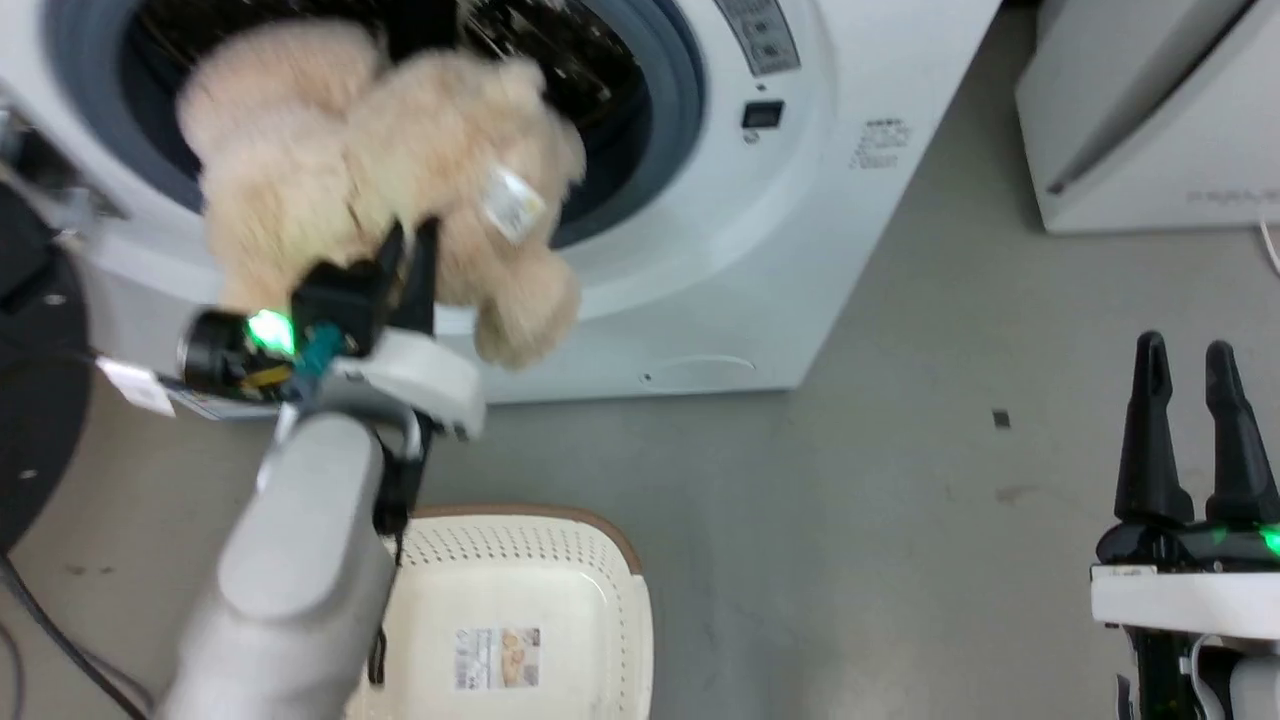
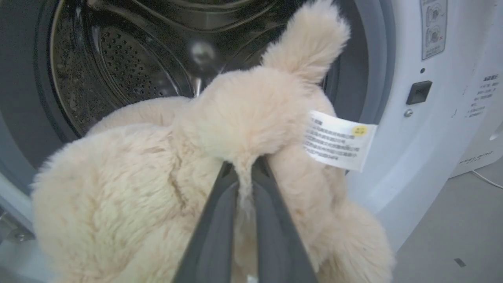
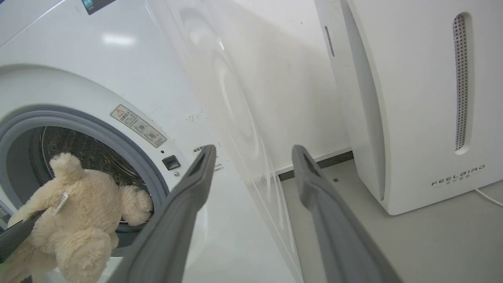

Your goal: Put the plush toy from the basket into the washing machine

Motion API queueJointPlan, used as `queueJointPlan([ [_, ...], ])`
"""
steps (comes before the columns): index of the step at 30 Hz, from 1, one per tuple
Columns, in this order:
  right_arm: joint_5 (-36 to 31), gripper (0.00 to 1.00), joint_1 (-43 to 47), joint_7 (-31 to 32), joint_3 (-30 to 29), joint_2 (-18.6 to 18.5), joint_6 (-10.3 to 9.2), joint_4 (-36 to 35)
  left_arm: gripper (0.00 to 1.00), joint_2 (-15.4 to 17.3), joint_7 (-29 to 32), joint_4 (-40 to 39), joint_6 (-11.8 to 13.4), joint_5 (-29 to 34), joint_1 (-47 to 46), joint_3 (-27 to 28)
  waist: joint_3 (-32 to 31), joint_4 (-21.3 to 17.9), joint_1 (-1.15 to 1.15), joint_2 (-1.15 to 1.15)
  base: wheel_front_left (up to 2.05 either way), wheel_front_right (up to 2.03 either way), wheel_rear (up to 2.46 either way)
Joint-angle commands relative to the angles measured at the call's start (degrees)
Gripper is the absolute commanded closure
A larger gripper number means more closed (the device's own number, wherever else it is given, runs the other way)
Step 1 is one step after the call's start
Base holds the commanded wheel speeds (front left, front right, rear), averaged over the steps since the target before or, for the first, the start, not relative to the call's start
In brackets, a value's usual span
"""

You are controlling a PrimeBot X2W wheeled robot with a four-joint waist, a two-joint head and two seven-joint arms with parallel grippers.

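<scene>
Grey floor (image 1: 800, 520) runs beneath everything, and the washing machine (image 1: 800, 200) stands across the top of the head view. At far left its dark door (image 1: 25, 400) hangs open. Next comes the left end effector (image 2: 243, 163), its two fingers pinched together on a thin tuft of the plush toy (image 1: 400, 180). The toy hangs in the air right at the porthole mouth, in front of the steel drum (image 2: 118, 67), with one limb dangling below the grey gasket (image 1: 685, 110) against the white front. Below it the basket (image 1: 560, 515) sits on the floor near the machine, with no toy in it.

The hold looks slight for so bulky a toy, so I would carry it forward slowly to keep it from swinging loose. Raise it enough for the low limb to clear the gasket lip. Push well past the gasket before parting the fingers, so the toy drops into the drum and not onto the rim.

Further right, the right end effector (image 1: 1185, 350) has its fingers apart, holding nothing, well clear of the work. A white appliance (image 1: 1150, 100) stands at far right.
</scene>
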Motion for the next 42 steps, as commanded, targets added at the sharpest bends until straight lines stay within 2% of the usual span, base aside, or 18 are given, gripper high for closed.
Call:
queueJointPlan([
  [1, 0.18, 0.0, -1.23, -0.25, 0.14, -0.03, -0.04, -0.28, 1.0, 0.51, -0.39, 0.14, -0.15, 0.42, -2.44, 0.75, 2.58, -1.93, 0.0, 0.0, 0.0, 0.0, 0.0],
  [12, 2.23, 0.0, -7.1, -0.25, -0.13, -0.03, -0.04, -2.01, 1.0, 3.26, -0.39, 6.06, 0.03, 1.43, -17.77, 5.1, 13.93, -7.44, 0.0, 0.0, 0.0, 0.0, 0.0],
  [20, 4.67, 0.0, -10.87, -0.25, 1.07, -0.03, -0.04, -3.08, 1.0, 8.34, -0.39, 11.04, 0.07, 1.51, -30.68, 8.62, 22.09, -12.23, 0.0, 0.0, 0.0, 0.0, 0.0],
  [28, 6.66, 0.0, -12.28, -0.25, 2.79, -0.03, -0.04, -3.56, 1.0, 12.91, -0.39, 16.95, 0.28, 3.22, -42.54, 9.15, 27.24, -15.88, 0.0, 0.0, 0.0, 0.0, 0.0],
  [34, 7.16, 0.0, -12.66, -0.25, 3.23, -0.03, -0.04, -3.99, 1.0, 13.92, -0.39, 18.27, 1.05, 4.28, -48.36, 8.88, 29.49, -16.65, 0.0, 0.0, 0.0, 0.0, 0.0],
  [35, 7.17, 0.0, -12.73, -0.25, 3.15, -0.03, -0.04, -3.91, 0.69, 13.86, -0.39, 18.71, 1.0, 4.61, -48.53, 8.5, 29.57, -16.57, 0.0, 0.0, 0.0, 0.0, 0.0],
  [36, 7.22, 0.0, -12.77, -0.25, 3.09, -0.03, -0.04, -3.78, 0.0, 13.87, -0.39, 18.82, 1.32, 4.84, -48.6, 8.39, 29.55, -16.52, 0.0, 0.0, 0.0, 0.0, 0.0],
  [42, 6.86, 0.0, -12.74, -0.25, 3.8, -0.03, -0.04, -3.66, 0.0, 13.56, -0.39, 20.5, 1.37, 4.41, -46.36, 8.56, 28.2, -15.99, 0.0, 0.0, 0.0, 0.0, 0.0],
])
